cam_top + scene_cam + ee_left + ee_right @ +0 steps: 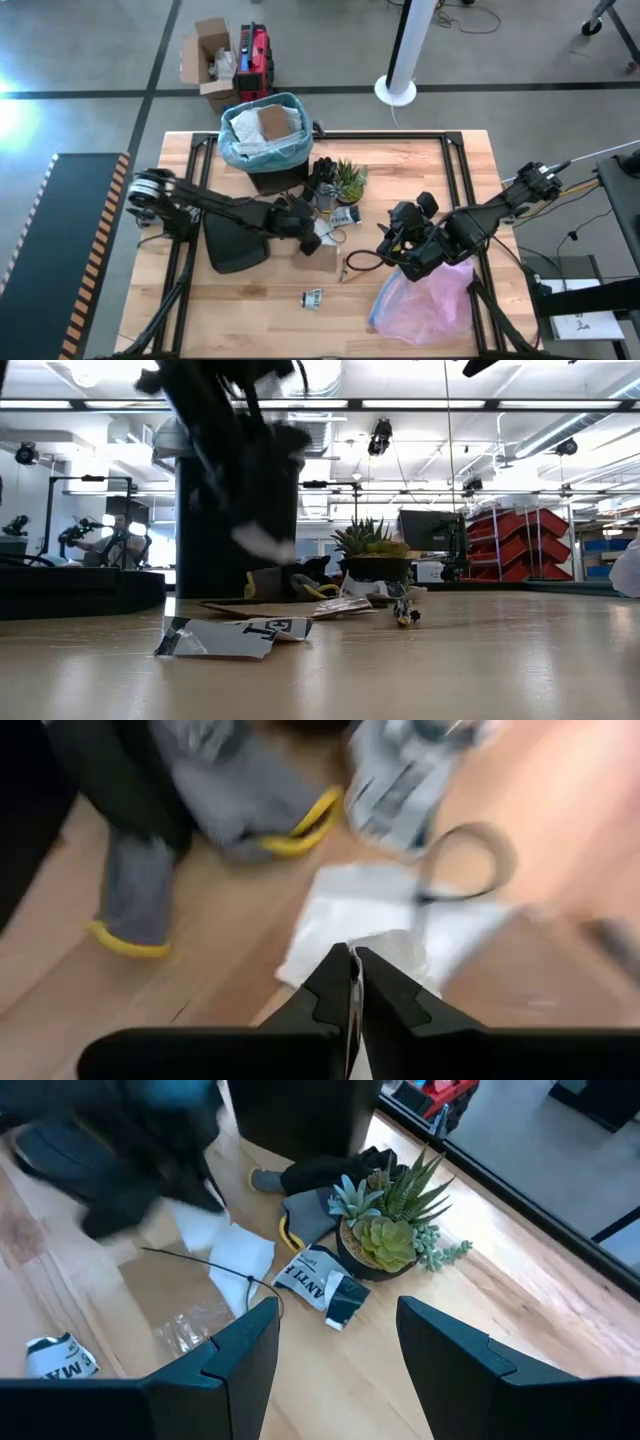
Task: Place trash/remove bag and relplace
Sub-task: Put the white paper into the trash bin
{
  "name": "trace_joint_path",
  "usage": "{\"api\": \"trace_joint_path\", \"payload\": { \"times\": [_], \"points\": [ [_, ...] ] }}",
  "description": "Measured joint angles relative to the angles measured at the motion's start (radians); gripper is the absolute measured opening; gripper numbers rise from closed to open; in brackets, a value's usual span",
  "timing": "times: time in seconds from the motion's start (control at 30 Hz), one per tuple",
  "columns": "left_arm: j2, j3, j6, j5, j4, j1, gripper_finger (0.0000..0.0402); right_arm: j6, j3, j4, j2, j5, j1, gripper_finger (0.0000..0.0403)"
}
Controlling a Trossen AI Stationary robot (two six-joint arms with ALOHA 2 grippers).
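My left gripper (308, 232) is at mid-table, right of the black lid (235, 245), shut on a piece of white paper trash (322, 237). In the left wrist view the shut gripper (353, 965) has white paper (380, 910) spread beyond it. The light blue bag (250, 152) lines the black bin at the far side and holds brown and white paper. My right gripper (395, 245) hangs open above the table, beside the pinkish bag (425, 300). It touches nothing, and its fingers frame the right wrist view around (335, 1360). My left gripper pinches a thin edge of the white paper (352, 982) between its two fingers. The fingers slant down from the table's left side. In the low view a blurred white scrap (262, 540) hangs under the dark arm, clear of the tabletop.
A small potted plant (350, 180) and dark gloves (322, 178) sit near the bin. A flat brown piece (170, 1295), a black cable loop (358, 262) and printed wrappers (312, 297) (320, 1285) lie around the middle. Bare wood shows at the near left.
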Motion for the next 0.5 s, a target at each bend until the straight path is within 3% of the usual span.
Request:
{"api": "trace_joint_path", "payload": {
  "times": [0.3, 0.5],
  "points": [
    [-0.349, 0.000, 0.027, -0.131, 0.047, -0.028, 0.0000, -0.050, 0.000, 0.000, 0.000, 0.002, -0.030, 0.0190],
    [-0.536, 0.000, 0.190, -0.325, 0.229, -0.027, 0.0000, -0.053, 0.000, 0.000, 0.000, 0.032, -0.035, 0.0190]
  ]
}}
